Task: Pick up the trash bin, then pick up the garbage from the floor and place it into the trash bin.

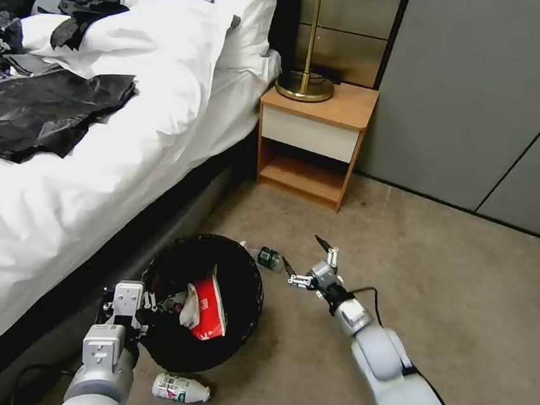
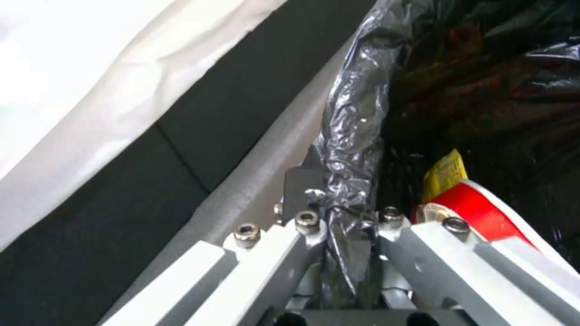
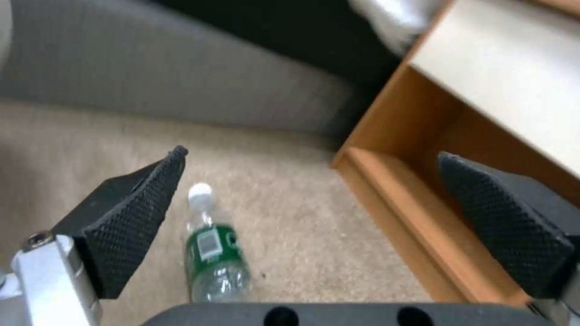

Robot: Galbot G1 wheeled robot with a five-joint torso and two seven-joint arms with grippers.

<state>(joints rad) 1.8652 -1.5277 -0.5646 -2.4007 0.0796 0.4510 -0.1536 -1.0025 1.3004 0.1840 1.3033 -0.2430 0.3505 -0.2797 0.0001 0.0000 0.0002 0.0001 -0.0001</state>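
Inside the trash bin [image 1: 170,346] lies a red-and-white packet [image 1: 208,311].

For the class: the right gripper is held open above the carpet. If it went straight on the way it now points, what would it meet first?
Most likely the side of the bed base near the nightstand, ahead of the open right gripper. Depth is unclear, so it might reach the nightstand first.
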